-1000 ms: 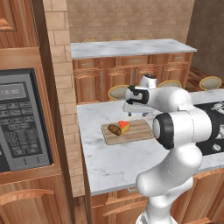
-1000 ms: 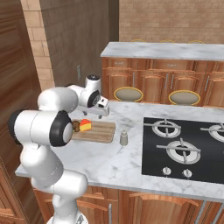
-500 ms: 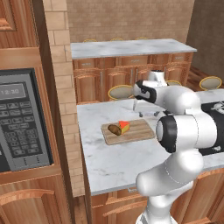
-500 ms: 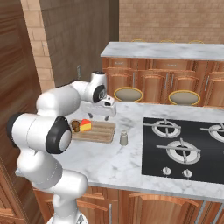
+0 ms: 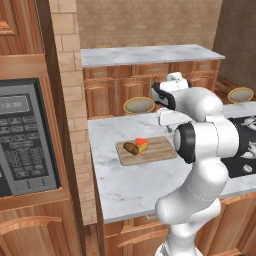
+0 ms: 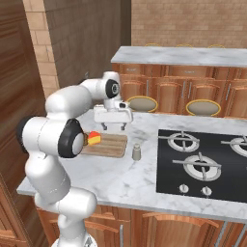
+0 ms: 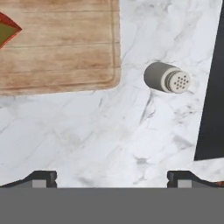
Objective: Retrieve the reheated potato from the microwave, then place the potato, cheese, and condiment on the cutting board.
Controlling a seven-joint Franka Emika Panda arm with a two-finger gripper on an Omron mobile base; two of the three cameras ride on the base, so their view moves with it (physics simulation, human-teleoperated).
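my pincer (image 6: pixel 112 126) wide open, nothing in it | shaker (image 7: pixel 168 78) upright on marble ahead, bit right, so I hover above | potato (image 5: pixel 131 148), cheese (image 5: pixel 142 144) on board (image 7: pixel 61 48) off left, shaker's next I guess

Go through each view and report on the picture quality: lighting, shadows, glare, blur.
Left base view: even, soft light, no glare; the microwave keypad is slightly soft, and the potato and cheese are small but distinct. Right base view: the brick wall at left is dim; the condiment casts little shadow. Hand view: sharp, with crisp cutting board grain and a faint shadow beside the condiment.
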